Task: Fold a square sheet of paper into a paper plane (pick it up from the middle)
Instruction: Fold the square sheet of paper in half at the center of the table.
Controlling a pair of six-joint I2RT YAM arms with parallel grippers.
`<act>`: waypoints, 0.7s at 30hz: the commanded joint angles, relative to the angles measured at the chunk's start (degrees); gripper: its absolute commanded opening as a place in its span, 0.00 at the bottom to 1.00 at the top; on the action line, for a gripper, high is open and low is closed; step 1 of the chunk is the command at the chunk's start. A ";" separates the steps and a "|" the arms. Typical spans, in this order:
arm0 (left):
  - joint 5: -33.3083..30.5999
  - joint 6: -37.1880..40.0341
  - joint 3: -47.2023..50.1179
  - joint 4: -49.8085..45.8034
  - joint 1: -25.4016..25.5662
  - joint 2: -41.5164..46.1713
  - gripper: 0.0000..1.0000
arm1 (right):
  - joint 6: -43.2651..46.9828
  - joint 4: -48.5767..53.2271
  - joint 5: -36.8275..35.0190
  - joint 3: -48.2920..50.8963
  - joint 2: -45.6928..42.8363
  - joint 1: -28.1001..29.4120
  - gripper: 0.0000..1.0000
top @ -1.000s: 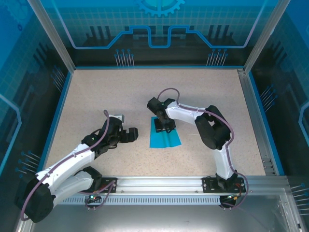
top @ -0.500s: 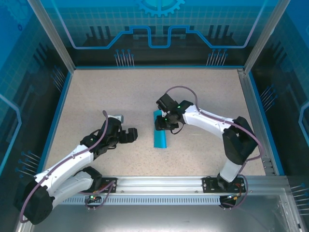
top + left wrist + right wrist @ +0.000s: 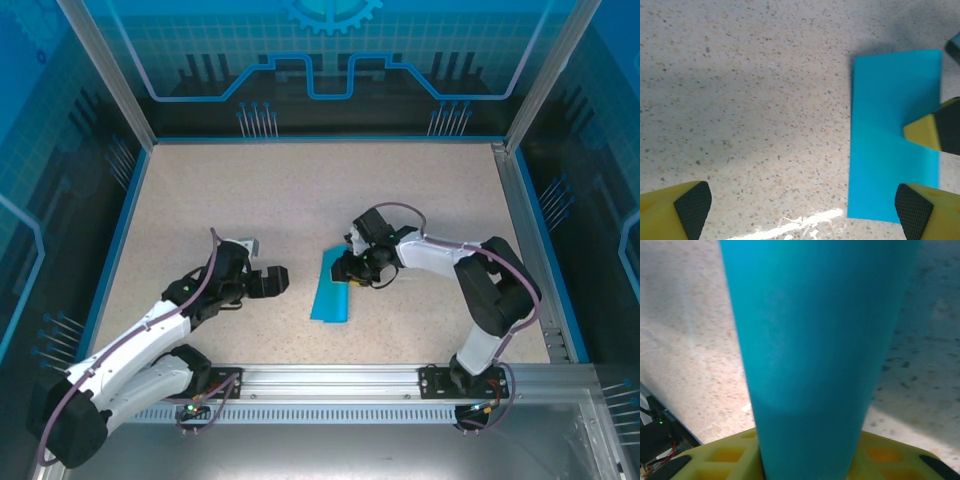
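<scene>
**folded paper between the two grippers**

the paper lies flat on the table near its middle, folded into a narrow cyan strip with its long side running away from the arm bases.

the left gripper is just to the left of the paper and clear of it. its jaws are spread wide and hold nothing. from the left wrist its pads frame bare tabletop, with the paper off to the right.

the right gripper is at the paper's far right edge. from the left wrist one of its fingertips sits on top of the paper. from the right wrist the paper rises as a curved band in front of the yellow fingers, which show on both sides of it. its jaws stand partly apart, and i cannot tell whether they pinch the paper.
</scene>
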State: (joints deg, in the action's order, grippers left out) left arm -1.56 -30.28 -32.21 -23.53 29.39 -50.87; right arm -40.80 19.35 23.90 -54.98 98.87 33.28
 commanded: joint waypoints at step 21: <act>10.09 -10.23 -9.95 4.44 1.70 -15.20 0.99 | 6.23 13.89 -7.97 -0.05 -4.98 -7.58 0.69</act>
State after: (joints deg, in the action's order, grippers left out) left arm 6.81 -39.77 -39.51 -20.25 30.24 -64.82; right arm -33.23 31.05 18.76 -54.87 96.09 26.81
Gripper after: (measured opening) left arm 0.986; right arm 0.683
